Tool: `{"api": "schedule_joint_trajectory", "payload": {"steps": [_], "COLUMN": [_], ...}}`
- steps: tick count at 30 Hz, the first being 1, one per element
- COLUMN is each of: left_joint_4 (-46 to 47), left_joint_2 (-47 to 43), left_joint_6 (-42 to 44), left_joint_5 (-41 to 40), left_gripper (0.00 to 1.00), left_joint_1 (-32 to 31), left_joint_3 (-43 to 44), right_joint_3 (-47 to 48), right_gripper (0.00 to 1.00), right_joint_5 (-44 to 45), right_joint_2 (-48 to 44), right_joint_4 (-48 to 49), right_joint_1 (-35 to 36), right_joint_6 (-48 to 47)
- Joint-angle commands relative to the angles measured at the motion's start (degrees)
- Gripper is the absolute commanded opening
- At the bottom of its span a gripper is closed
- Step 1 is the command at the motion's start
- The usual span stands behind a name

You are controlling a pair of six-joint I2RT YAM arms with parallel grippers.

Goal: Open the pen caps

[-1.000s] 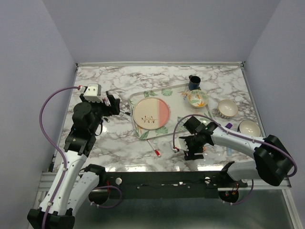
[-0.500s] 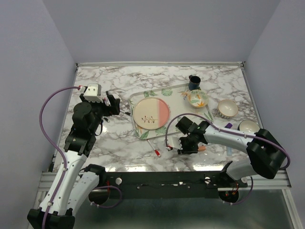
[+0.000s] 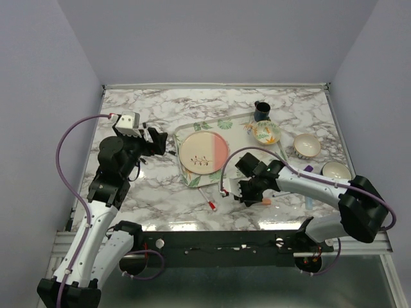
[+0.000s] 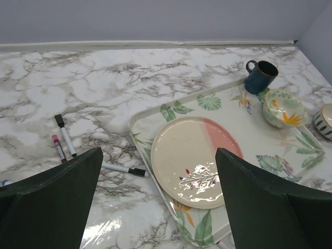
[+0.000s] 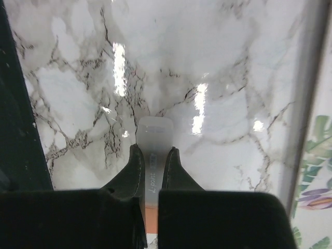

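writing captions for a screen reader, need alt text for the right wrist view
The right gripper is shut on a pale pen whose blunt end sticks out past the fingertips, above the marble table. The rim of a leaf-patterned tray shows at the right edge.

One orange pen (image 5: pixel 154 141) is gripped.
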Motion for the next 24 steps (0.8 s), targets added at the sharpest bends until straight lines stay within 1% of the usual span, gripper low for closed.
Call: {"api": "schedule_joint_trajectory", "payload": {"steps": [1,2,8,11,12,17,19,20,22,23,24], "left_joint_4": [4.99,5.26,8.42,11.67,11.94,13.34,15.96,16.94,19.31,22.54,24.05], "left_joint_2": [1.87,2.31,4.77,5.56,5.65,4.95,4.42,4.16,3.55,3.37,3.45], "left_joint_6": [-2.82,-3.01,-6.25,-7.66,-7.67,-8.80,-10.82,-11.44,-12.58,-12.59,-12.76], "left_joint_5": [8.48,10.23,13.93,15.35,15.43,11.66,10.26,8.42,4.82,0.54,-1.59], "left_gripper": [0.99,0.99,0.99,0.99,0.99,0.99,0.99,0.99,0.99,0.99,0.99], "left_joint_1": [0.27,0.18,-0.26,-1.66,-2.62,-6.23,-8.50,-9.48,-11.85,-14.73,-16.06], "left_joint_3": [-0.68,-0.68,-1.12,-1.83,-2.09,-3.49,-5.16,-5.78,-8.41,-9.64,-11.91], "right_joint_3": [3.56,3.65,5.32,7.16,7.69,11.38,12.53,12.45,12.27,12.18,12.01], "right_gripper": [0.01,0.01,0.01,0.01,0.01,0.01,0.01,0.01,0.01,0.01,0.01], "right_joint_5": [-6.83,-8.14,-11.57,-14.55,-15.35,-21.23,-22.65,-23.26,-23.80,-24.23,-24.85], "right_joint_2": [-4.93,-5.46,-8.28,-9.60,-10.82,-14.34,-15.92,-16.54,-17.94,-18.39,-18.74], "right_joint_4": [-0.96,-0.97,-1.32,-1.50,-1.41,0.70,3.23,4.47,7.54,8.60,9.48], "right_joint_1": [0.35,0.44,-0.87,-3.86,-5.95,-12.56,-14.76,-15.29,-16.78,-17.40,-18.88], "right_joint_6": [1.48,1.74,3.58,4.64,4.73,7.62,9.64,12.18,14.39,16.66,17.56]}}
